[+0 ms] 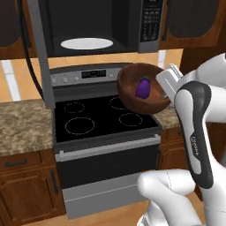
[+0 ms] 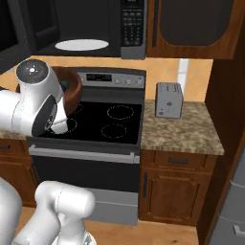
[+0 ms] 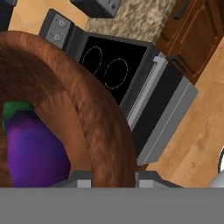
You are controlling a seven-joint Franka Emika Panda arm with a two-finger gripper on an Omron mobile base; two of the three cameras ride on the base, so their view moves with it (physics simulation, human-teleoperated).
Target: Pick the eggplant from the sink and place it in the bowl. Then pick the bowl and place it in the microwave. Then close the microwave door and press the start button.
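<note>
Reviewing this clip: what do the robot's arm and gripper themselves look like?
The arm is glossy white with rounded, bulbous links and dark grey-black joint sections; one dark section carries faint lettering too small to read. A round dark grey cap closes one joint. The hand is a boxy white-grey block. The gripper ends in small grey finger tips. No loose cables show.

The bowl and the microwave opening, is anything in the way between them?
No. In the left base view the bowl, eggplant inside, hangs over the stove below the open microwave; just bare wall and the stove's control panel lie between.
</note>
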